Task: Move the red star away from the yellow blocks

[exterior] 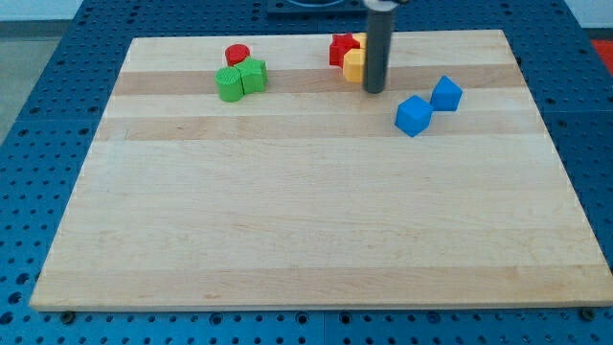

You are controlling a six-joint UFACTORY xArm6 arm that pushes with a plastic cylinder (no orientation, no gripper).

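While the near half of the board point(306, 240) lies bare, everything I care about sits at the far edge, so I place it all against the red star point(340, 49). Nearest to me, and well to the star's right, two blue blocks point(428, 104) sit corner to corner. Next comes my tip point(374, 91), just right of the star and a little nearer the view's bottom, right beside the lower yellow block point(353, 66); I cannot tell whether it touches. That yellow block touches the star's lower right, and a second yellow piece point(360, 41) peeks out behind the rod point(376, 48) at the star's right. Well to the star's left, two green blocks point(240, 80) huddle with a red cylinder point(237, 55) behind them.

Being a bare rod, my tip has nothing to spread or clamp; it holds nothing and only pushes.

As I judge it, the step in hand is getting into a pushing position. From where I stand, a leftward shove would drive the yellow into the star and carry both along. Better to circle around and slip in at the star's right edge, between it and the yellows, then push left along the far edge, stopping short of the green cluster.

The rod hangs upright from the view's top, its upper end cut off by the frame.
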